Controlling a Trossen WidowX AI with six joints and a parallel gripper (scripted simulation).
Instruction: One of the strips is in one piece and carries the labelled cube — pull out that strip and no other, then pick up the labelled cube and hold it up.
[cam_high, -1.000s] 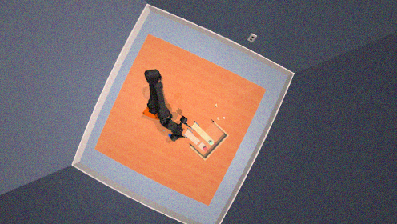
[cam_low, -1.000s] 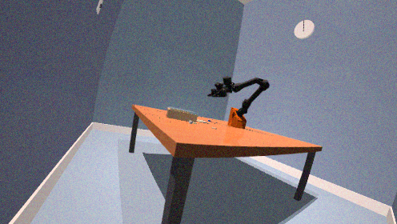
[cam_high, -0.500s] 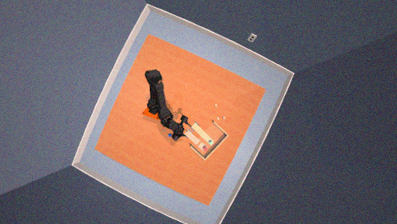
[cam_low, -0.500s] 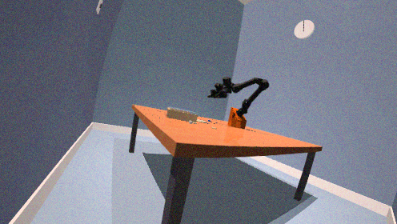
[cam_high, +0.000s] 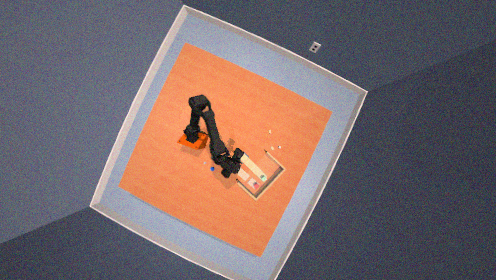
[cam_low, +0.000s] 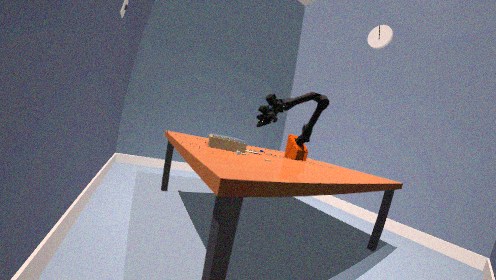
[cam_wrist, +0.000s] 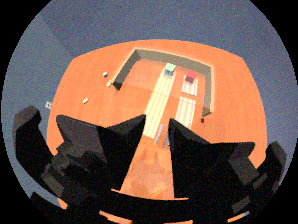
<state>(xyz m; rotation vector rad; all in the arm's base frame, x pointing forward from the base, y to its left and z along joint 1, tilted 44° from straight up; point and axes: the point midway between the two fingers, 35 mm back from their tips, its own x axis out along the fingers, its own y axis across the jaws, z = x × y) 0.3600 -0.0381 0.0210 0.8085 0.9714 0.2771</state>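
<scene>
While the end effector (cam_wrist: 154, 137) hangs high above the table (cam_wrist: 93, 72), fingers narrowed on nothing, it risks descending onto the broken strip (cam_wrist: 186, 104) instead of the whole strip (cam_wrist: 158, 102).

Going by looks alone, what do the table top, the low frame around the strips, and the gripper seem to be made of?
Table top: probably varnished wood, orange with faint grain and sheen.
Low frame: perhaps unfinished wood or board, with tan matte walls.
Gripper: likely hard plastic or coated metal, with matte black, faceted fingers.
</scene>
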